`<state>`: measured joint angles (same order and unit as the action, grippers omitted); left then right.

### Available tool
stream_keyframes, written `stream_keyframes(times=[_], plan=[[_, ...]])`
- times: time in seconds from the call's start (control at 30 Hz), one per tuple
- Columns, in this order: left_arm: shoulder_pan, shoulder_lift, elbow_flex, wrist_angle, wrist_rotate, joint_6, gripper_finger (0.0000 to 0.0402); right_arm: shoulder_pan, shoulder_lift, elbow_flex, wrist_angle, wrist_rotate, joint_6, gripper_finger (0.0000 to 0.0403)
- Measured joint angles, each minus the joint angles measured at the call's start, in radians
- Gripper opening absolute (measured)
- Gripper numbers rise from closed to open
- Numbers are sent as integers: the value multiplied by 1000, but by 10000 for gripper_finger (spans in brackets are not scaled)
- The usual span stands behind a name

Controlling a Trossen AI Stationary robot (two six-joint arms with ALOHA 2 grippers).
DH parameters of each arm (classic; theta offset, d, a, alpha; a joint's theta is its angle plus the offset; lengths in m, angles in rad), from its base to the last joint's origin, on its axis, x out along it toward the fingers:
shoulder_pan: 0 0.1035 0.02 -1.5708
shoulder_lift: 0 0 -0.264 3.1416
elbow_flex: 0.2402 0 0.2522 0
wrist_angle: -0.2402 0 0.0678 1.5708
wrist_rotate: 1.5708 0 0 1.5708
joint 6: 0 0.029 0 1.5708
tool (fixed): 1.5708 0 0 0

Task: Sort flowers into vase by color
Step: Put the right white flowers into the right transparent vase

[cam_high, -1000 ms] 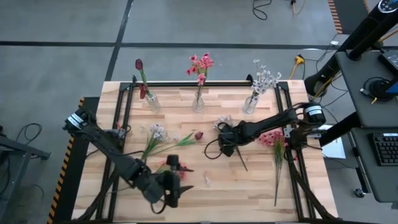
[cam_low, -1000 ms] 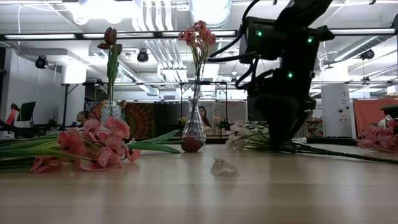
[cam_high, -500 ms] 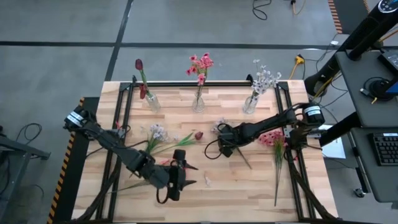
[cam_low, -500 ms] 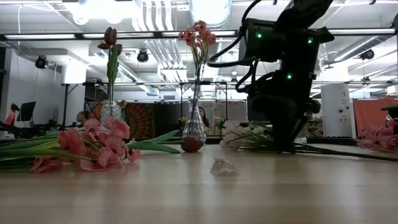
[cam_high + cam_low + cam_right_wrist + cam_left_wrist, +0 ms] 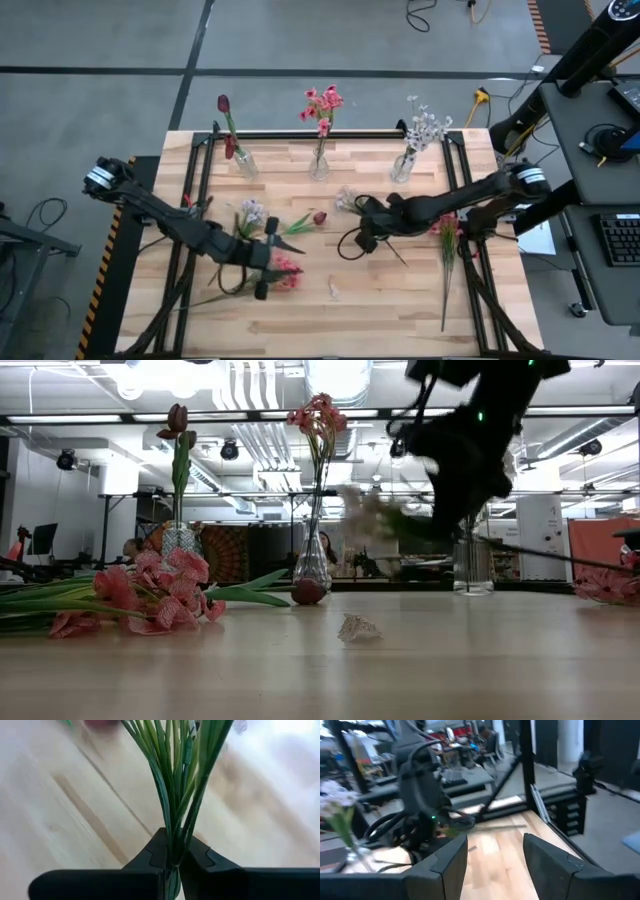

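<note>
The right gripper [image 5: 172, 857] is clamping the green stems of a white-lavender blossom spray [image 5: 349, 199], holding it off the wooden table [image 5: 400, 310]. The left gripper [image 5: 495, 852], jaws apart and empty, is hovering above pink clustered blooms [image 5: 283, 268] lying on the table.

Three vases stand in a row along the far edge of the desk [image 5: 400, 310], and the middle vase [image 5: 319, 167] is the landmark. The tulip vase [image 5: 243, 163] stands to its left, the spray vase [image 5: 402, 166] to its right. Nearer than the middle vase lies a loose tulip bud [image 5: 319, 217]. Nearer and left lies a bunch of flowers [image 5: 285, 270]; nearer and right lies another bunch [image 5: 444, 227].
</note>
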<state>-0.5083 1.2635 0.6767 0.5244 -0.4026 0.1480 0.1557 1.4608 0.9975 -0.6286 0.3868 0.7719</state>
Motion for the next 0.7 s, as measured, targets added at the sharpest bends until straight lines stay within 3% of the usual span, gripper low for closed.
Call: stream_keyframes(times=[0.23, 0.47, 0.7], plan=[[0, -122, -54, -4, -60, 39, 175, 38, -173, -82, 307, 203, -190, 21], [4, -199, -65, -23, -209, 64, 175, 93, -303, -295, 925, 420, -571, 21], [5, -235, -55, -50, -298, 115, 175, 122, -326, -472, 1539, 694, -943, 21]])
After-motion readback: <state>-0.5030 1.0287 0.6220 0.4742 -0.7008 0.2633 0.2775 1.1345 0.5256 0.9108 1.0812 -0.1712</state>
